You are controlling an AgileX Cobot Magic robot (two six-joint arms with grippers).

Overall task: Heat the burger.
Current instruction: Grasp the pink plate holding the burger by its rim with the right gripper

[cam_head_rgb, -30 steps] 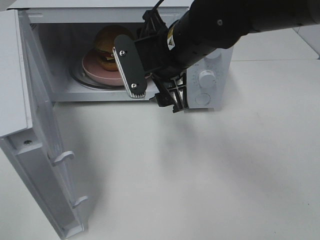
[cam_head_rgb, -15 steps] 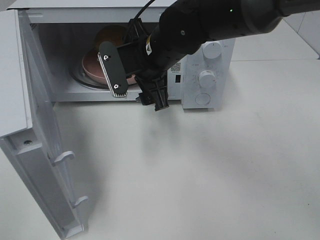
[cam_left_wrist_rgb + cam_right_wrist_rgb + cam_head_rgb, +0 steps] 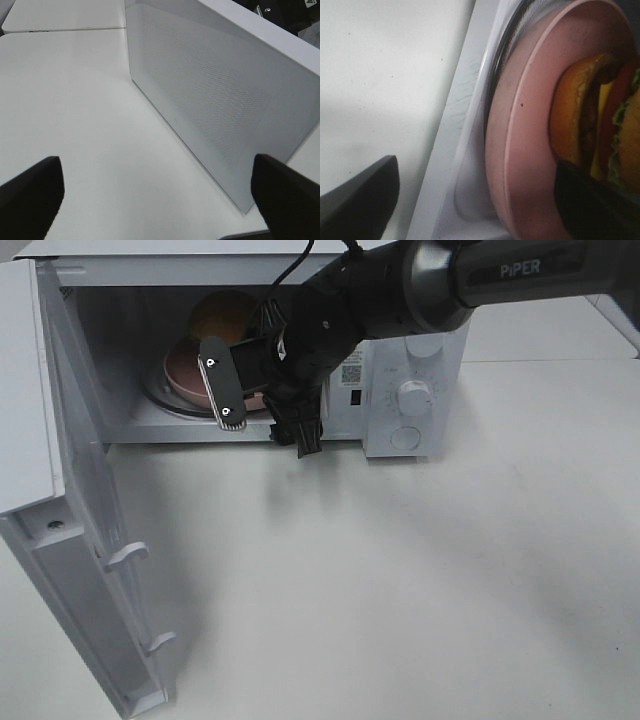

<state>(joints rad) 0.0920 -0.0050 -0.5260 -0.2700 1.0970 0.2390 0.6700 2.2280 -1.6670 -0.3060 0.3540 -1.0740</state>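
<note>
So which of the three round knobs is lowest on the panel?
The plain flat knob just above the microwave's bottom edge. The middle knob has a raised grip; the top knob sits partly behind the arm.

The microwave (image 3: 415, 390) looks like smooth white plastic, its door (image 3: 210, 95) finely perforated. Just ahead of the right gripper (image 3: 475, 200), the pink plate (image 3: 520, 150) is matt; the burger (image 3: 580, 120) bun shines glossy.
</note>
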